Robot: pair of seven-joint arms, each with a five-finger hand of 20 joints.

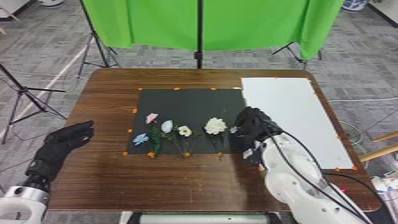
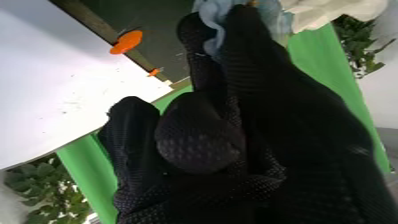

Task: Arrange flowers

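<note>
In the head view, my right hand [image 1: 254,121] is over the right edge of the black mat [image 1: 191,100], beside a large white flower [image 1: 215,126]. A pink flower [image 1: 152,118], a blue flower [image 1: 140,139], a pale blue flower [image 1: 167,126] and a small white flower [image 1: 185,131] lie farther left, green stems toward the front. In the right wrist view, my right hand [image 2: 200,135] pinches light blue petals [image 2: 213,22] at its fingertips; white petals [image 2: 333,10] are just beyond. The glove hides this flower's stem. My left hand [image 1: 67,141] rests open at the left.
A white sheet [image 1: 289,115] lies at the table's right, partly under the right arm. Orange tabs [image 1: 135,110] line the edges of mat and sheet. Behind the brown table [image 1: 107,100] stand a green curtain [image 1: 160,25] and black stands.
</note>
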